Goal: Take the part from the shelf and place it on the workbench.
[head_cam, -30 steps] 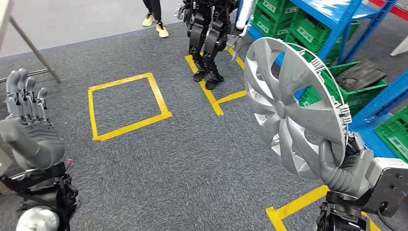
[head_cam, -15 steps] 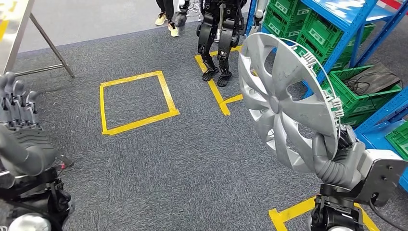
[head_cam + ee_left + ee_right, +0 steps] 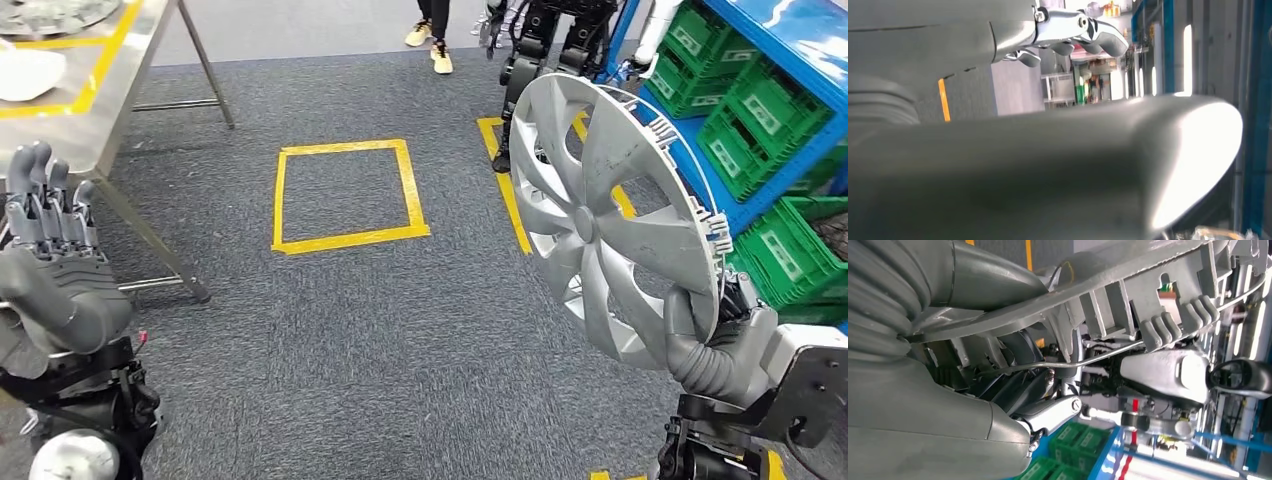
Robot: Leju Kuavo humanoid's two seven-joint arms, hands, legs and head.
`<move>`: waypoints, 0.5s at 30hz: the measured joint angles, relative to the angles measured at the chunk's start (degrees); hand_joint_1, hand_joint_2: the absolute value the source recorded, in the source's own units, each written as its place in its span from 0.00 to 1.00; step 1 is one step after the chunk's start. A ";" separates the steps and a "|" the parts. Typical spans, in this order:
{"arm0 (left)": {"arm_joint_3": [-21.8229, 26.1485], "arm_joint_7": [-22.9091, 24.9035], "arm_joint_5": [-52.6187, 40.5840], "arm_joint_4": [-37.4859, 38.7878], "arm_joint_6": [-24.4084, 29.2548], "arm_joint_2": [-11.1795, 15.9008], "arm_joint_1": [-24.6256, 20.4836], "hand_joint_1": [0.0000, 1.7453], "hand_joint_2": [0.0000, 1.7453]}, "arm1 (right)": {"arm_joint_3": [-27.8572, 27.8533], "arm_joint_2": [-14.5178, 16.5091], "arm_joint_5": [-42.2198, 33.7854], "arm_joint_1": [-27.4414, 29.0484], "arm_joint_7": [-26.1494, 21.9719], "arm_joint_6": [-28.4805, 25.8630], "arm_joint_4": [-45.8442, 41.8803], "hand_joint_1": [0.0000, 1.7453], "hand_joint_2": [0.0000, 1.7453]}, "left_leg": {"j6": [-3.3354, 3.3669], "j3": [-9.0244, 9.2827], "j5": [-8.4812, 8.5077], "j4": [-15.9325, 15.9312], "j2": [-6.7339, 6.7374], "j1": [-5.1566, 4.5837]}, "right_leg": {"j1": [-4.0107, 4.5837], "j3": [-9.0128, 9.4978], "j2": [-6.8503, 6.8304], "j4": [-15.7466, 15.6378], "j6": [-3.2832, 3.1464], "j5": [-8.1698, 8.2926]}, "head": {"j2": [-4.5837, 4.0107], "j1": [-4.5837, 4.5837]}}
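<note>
You see the right hand (image 3: 715, 345) gripping the silver wheel cover (image 3: 600, 220) at its lower rim: the thick thumb lies over the front face and the dark fingers (image 3: 1018, 385) sit behind the rim. The wheel cover stands nearly upright in the air above the grey carpet (image 3: 400, 330), beside the blue shelf (image 3: 790, 110) with green crates. Your left hand (image 3: 55, 275) holds nothing; its fingers point up, close together and nearly straight. The metal workbench (image 3: 90, 90) stands at far left.
</note>
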 joint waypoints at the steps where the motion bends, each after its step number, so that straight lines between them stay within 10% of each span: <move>1: 0.00 0.00 0.01 0.01 0.00 0.00 0.01 0.00 0.00 | -0.01 -0.02 0.01 -0.07 0.01 0.00 -0.04 1.00 1.00 | -0.22 -0.21 0.15 0.00 -0.45 0.15 | 0.16 1.11 0.68 -2.19 -0.35 0.47 | 0.00 0.08; 4: 0.01 -0.01 0.02 -0.01 0.00 0.01 0.10 0.00 0.00 | -0.03 -0.07 0.02 -0.27 0.01 0.00 -0.16 1.00 1.00 | -1.15 -0.87 0.65 -0.16 -1.49 0.57 | 0.34 2.02 0.08 -3.85 -0.78 0.75 | 0.00 0.40; 11: 0.03 -0.01 0.15 0.04 -0.08 0.09 0.12 0.00 0.00 | -0.04 -0.07 0.04 -0.02 -0.01 -0.31 -0.15 1.00 1.00 | -2.66 -8.11 -6.27 14.88 4.54 0.97 | 0.01 2.73 -3.72 -5.71 -1.21 1.61 | 0.00 -1.02; 15: 0.02 0.25 -0.10 0.02 -0.17 0.14 0.06 0.00 0.00 | -0.03 -0.05 0.04 0.22 -0.06 -0.40 -0.16 1.00 1.00 | -3.21 -0.98 -1.96 3.15 6.58 1.48 | -0.28 2.16 -5.44 -4.21 0.03 0.93 | 0.00 -1.55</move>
